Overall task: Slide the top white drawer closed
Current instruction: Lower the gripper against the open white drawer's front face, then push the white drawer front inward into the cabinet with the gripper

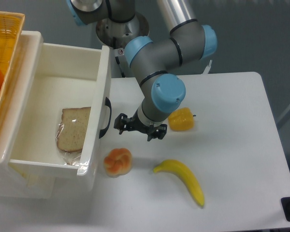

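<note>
The top white drawer [63,111] at frame left looks stiff, light (nearly bare) and slick, best pushed at its black handle [105,117] by the released, empty tool [139,127].

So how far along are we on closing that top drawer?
Nothing is closed yet: the top drawer is pulled fully out, bread inside. The gripper sits just right of the black handle, not touching. The whole push is left.
</note>
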Robot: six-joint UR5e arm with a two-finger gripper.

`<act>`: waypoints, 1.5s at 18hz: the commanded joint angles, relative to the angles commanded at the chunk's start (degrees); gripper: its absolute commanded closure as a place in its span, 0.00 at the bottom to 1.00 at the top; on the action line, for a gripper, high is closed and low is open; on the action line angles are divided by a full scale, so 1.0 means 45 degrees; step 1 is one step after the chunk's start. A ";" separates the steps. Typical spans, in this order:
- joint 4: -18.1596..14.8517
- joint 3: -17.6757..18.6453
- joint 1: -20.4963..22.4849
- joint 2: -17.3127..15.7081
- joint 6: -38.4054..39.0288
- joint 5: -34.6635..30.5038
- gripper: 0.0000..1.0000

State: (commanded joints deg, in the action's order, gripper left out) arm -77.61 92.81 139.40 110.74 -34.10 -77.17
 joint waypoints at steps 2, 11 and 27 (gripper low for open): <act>0.0000 0.0000 -0.0097 0.0000 0.0000 0.0000 0.00; -0.0020 0.0000 -0.0313 -0.0059 -0.0020 0.0000 0.00; -0.0137 0.0000 -0.0605 -0.0176 -0.0020 0.0215 0.00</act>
State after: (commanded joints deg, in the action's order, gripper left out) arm -78.22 92.81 136.67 109.95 -34.19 -76.20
